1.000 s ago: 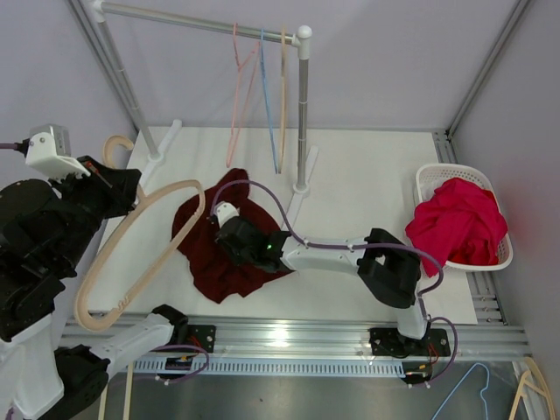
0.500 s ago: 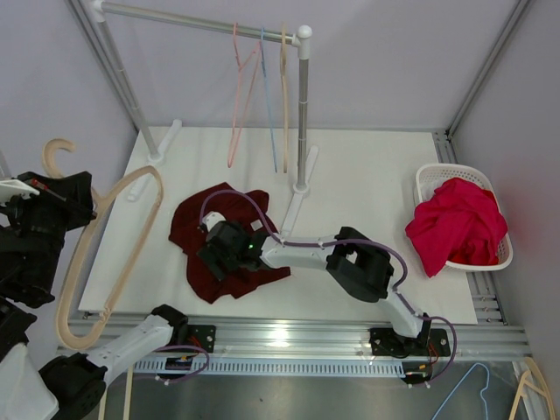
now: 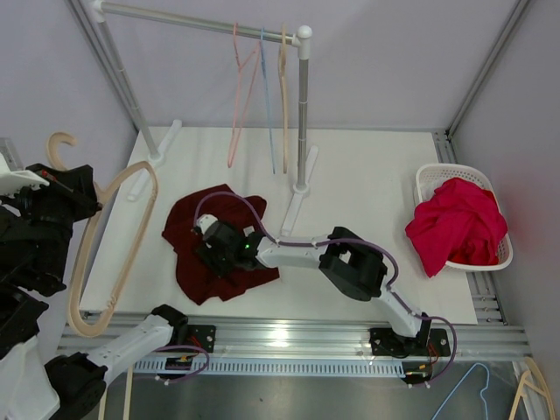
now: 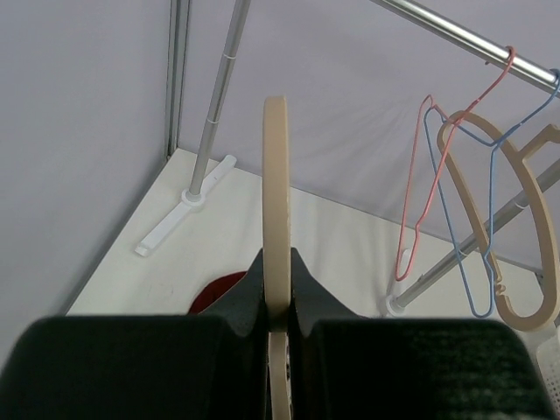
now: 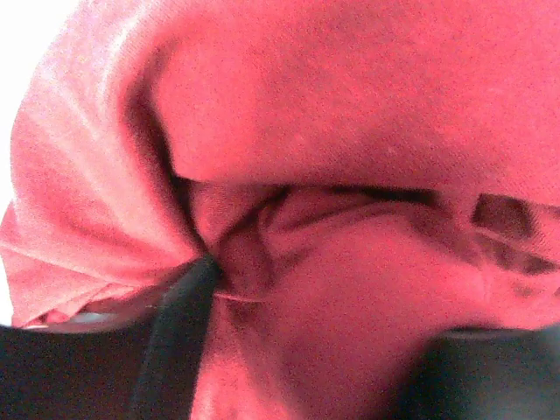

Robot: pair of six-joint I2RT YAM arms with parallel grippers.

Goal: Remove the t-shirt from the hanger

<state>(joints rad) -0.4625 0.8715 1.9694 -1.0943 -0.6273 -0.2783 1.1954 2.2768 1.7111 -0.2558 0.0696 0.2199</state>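
While holding the bare hanger (image 4: 276,175) high at left, pin the t-shirt (image 3: 188,276) down, near-left on the table (image 3: 367,175).
Trust the left gripper (image 4: 277,293), clenched on the hanger; cannot tell the grip of the right gripper (image 3: 219,248), buried in cloth; press gently.

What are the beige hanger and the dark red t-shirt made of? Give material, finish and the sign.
Hanger: looks like wood or plastic, matte pale beige; rigid flat edge, no grain visible, so open. T-shirt: soft knit cloth, perhaps cotton, matte dark red; it lies crumpled in folds, fine texture in the right wrist view.
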